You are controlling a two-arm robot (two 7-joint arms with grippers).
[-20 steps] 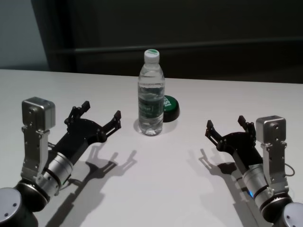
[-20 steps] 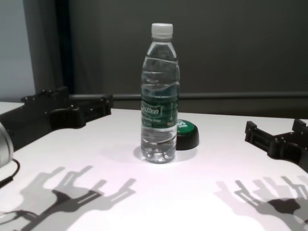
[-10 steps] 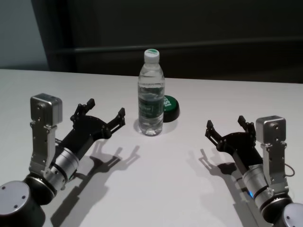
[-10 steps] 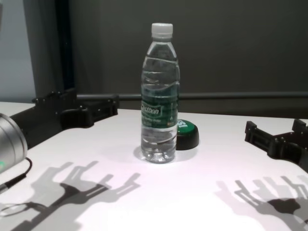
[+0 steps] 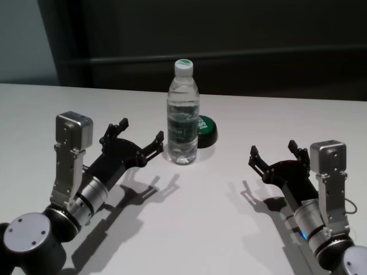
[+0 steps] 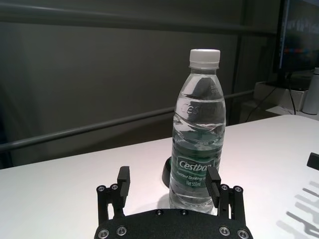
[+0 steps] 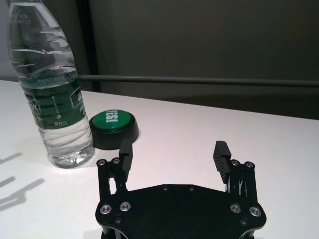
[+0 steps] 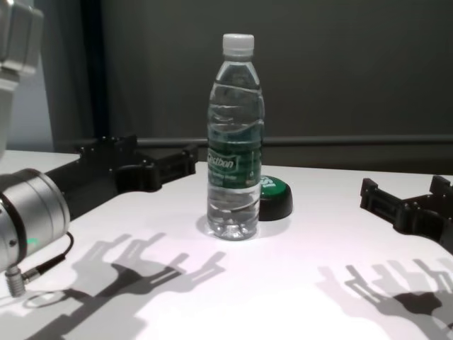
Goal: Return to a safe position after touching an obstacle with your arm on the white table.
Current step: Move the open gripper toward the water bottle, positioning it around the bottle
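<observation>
The water bottle [image 5: 183, 117] stands upright mid-way across the white table [image 5: 200, 229], full, so probably heavy yet tippy and slick, best touched low on its label, with the left gripper [image 5: 139, 141] spread wide and empty just beside it.

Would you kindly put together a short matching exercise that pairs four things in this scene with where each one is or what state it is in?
Things:
1. water bottle
2. green-topped puck
3. left gripper
4. right gripper

Places or states:
A. open, close beside the bottle on the robot's left
B. standing upright with its cap on
C. open, well apart from the bottle, over the white table on the robot's right
D. low on the table just behind the bottle

Pairs: 1-B, 2-D, 3-A, 4-C
</observation>
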